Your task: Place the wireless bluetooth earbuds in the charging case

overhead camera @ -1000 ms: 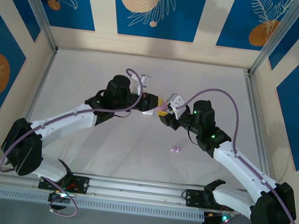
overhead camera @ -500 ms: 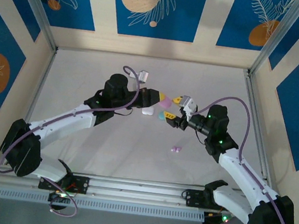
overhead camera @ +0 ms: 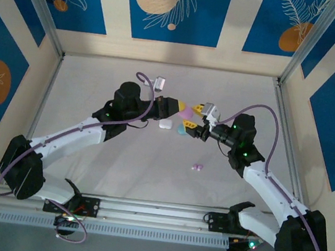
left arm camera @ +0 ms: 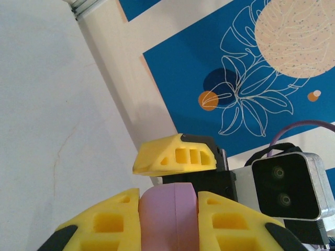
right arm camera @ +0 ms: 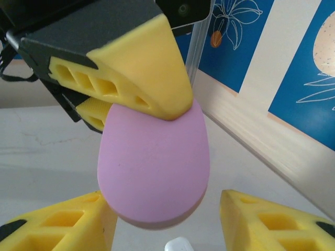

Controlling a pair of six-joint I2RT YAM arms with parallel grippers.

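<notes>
My left gripper (overhead camera: 178,109) is shut on a pink pebble-shaped charging case (overhead camera: 186,112), held off the table with its lid closed. In the left wrist view the case (left arm camera: 168,214) sits clamped between the yellow fingers (left arm camera: 104,225). My right gripper (overhead camera: 199,121) faces it, open. In the right wrist view its fingers (right arm camera: 272,225) flank the lower end of the case (right arm camera: 154,167), with a gap on the right side. A tiny pink earbud (overhead camera: 197,166) lies on the table nearer the arm bases.
A white case (overhead camera: 166,124) and a teal case (overhead camera: 183,129) lie on the table just under the grippers. The white case (right arm camera: 179,244) peeks in at the bottom of the right wrist view. Patterned blue walls close in the table on three sides.
The right gripper backed off to the right, opening, then came in again toward the pink case. The left gripper shifted slightly up, keeping its hold.
</notes>
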